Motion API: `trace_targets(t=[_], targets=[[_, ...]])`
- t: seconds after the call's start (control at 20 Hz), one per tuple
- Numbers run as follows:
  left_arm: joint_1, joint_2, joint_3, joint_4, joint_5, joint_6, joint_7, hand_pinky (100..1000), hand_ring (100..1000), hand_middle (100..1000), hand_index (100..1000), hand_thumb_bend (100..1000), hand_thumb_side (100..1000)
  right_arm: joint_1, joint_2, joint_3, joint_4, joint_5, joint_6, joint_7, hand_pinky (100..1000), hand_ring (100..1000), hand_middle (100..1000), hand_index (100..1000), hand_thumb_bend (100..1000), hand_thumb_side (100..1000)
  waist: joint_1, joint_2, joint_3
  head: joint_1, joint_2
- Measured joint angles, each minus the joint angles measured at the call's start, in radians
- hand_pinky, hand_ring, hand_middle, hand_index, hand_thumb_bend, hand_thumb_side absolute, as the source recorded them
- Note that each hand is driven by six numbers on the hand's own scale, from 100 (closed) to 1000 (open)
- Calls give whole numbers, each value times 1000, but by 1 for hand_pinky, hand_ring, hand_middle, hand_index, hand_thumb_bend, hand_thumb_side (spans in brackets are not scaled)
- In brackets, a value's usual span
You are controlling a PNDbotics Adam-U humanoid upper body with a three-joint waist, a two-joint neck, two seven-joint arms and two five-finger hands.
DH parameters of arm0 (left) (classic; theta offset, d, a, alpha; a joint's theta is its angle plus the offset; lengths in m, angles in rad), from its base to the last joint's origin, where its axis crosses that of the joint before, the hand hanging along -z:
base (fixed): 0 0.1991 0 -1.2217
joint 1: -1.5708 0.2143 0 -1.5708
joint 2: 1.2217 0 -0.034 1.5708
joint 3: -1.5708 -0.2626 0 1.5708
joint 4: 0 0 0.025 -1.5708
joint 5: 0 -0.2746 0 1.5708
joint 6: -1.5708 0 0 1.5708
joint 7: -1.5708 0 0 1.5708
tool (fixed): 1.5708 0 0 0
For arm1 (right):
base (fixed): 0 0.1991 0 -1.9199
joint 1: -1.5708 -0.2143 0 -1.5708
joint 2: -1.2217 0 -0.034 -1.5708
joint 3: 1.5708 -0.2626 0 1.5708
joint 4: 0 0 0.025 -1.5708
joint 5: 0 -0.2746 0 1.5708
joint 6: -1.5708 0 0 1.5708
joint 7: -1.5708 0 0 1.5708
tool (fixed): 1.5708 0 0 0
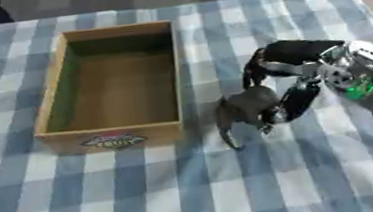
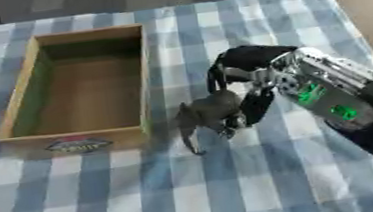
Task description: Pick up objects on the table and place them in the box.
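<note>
A small dark grey toy animal point(image 1: 242, 110) with a long curved trunk is held low over the checked cloth just right of the cardboard box point(image 1: 49, 106). My right hand point(image 1: 285, 79) comes in from the right, its fingers curled round the toy's right side and back, the thumb below. The box is open-topped, shows nothing inside, and has a label on its near wall. My left hand appears in neither view.
A blue and white checked cloth point(image 1: 147, 193) covers the table. Bare wooden table shows at the far right point(image 2: 363, 2) and far left edges. My right forearm point(image 2: 339, 98), with green lights, crosses the right side of the cloth.
</note>
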Motion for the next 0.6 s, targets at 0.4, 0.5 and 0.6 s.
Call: trace_targets(t=[0.4, 0.5, 0.6], targets=[[0, 0, 0, 0, 0, 0, 0, 823, 824, 777, 748, 100, 611, -20, -25, -29, -76, -4, 30, -3, 651, 692, 267, 392, 100, 130, 0, -4, 0, 1, 0], [0, 0, 0, 0, 0, 0, 0, 823, 824, 777, 748, 100, 611, -38, -26, -38, -91, -4, 38, -4, 651, 690, 264, 390, 100, 134, 0, -7, 0, 1, 0], [0, 0, 0, 0, 0, 0, -1, 823, 824, 777, 748, 100, 611, -58, -26, -46, -99, -2, 44, -4, 653, 690, 260, 387, 100, 138, 0, -7, 0, 2, 0]])
